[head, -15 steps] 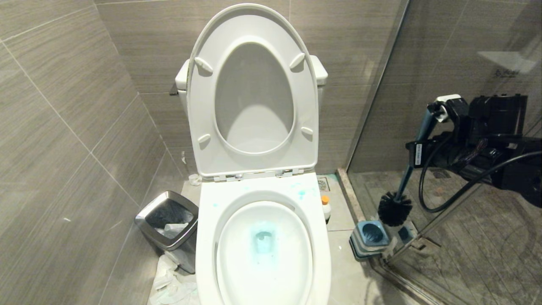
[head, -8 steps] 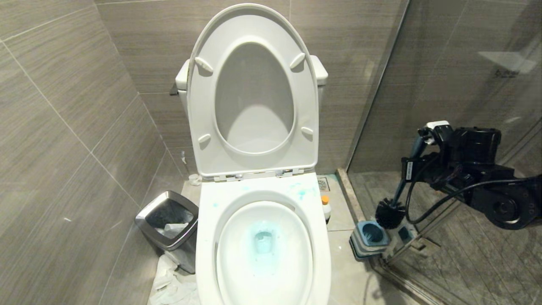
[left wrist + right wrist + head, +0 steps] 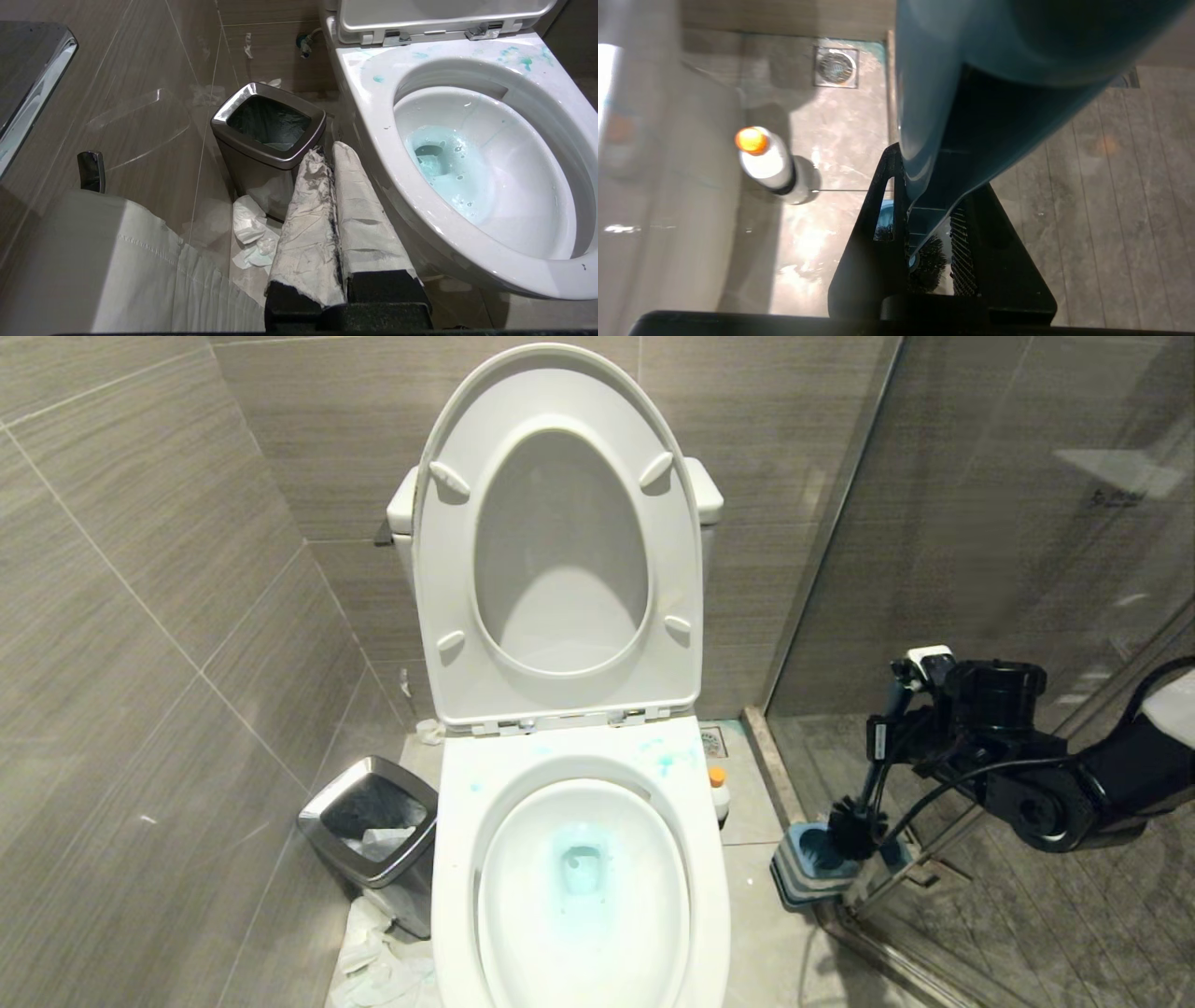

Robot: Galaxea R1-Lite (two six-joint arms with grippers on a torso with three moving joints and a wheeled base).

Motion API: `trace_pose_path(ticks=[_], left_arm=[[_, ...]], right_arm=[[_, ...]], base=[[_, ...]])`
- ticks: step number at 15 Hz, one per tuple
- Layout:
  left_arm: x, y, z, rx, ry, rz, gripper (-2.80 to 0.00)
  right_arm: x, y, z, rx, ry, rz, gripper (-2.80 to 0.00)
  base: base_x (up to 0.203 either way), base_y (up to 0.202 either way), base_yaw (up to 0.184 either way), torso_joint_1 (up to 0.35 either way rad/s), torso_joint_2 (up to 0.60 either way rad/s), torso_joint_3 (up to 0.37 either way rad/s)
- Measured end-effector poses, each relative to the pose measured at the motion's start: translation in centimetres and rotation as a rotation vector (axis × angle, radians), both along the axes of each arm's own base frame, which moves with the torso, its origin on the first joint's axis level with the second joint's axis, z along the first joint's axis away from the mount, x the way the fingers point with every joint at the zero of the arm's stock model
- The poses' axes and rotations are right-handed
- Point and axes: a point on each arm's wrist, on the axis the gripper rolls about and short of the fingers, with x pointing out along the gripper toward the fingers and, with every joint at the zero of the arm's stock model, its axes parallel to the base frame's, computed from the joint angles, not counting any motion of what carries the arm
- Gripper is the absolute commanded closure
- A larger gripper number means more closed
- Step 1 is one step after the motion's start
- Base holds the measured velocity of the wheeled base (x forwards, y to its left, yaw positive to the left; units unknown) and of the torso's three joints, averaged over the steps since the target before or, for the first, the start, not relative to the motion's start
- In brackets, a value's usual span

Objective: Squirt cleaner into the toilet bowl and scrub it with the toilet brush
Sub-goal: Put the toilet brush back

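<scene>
The toilet bowl [image 3: 523, 933] stands open with seat and lid raised and light-blue water [image 3: 581, 866] in its bottom; blue spatters mark the rim [image 3: 373, 79]. On the floor to the bowl's right stands the cleaner [image 3: 717, 793], also in the right wrist view [image 3: 768, 165]. My right gripper [image 3: 907, 700] is shut on the upper handle of the toilet brush [image 3: 876, 761], at the right of the bowl. The black bristle head [image 3: 851, 826] sits at the opening of the blue-and-grey holder [image 3: 801, 877]. My left gripper [image 3: 329, 154] is shut and empty, held back in front of the bin and bowl.
A steel waste bin [image 3: 369, 831] stands left of the toilet with crumpled paper [image 3: 373, 961] on the floor around it. A glass shower partition [image 3: 934, 523] runs close behind the right arm. A floor drain [image 3: 711, 740] lies behind the cleaner. Tiled walls close in on the left and back.
My right arm has sunk and shifted left with the brush. The bristle head has gone from hanging above the holder down to its opening. The left arm has kept still.
</scene>
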Motion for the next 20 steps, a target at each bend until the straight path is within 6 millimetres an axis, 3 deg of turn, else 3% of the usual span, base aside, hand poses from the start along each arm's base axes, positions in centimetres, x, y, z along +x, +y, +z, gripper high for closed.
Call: trace_pose_path(ticks=[14, 20], left_arm=[[0.0, 0.0, 0.0, 0.0, 0.0, 0.0, 0.0], [0.0, 0.0, 0.0, 0.0, 0.0, 0.001, 0.0]], right_arm=[[5.6, -1.1, -5.7, -0.029, -0.016, 0.006, 0.0], [6.0, -1.0, -8.0, -0.038, 0.027, 0.011, 0.0]], base=[[0.0, 0.0, 0.0, 0.0, 0.0, 0.0], [0.0, 0.0, 0.0, 0.0, 0.0, 0.0]])
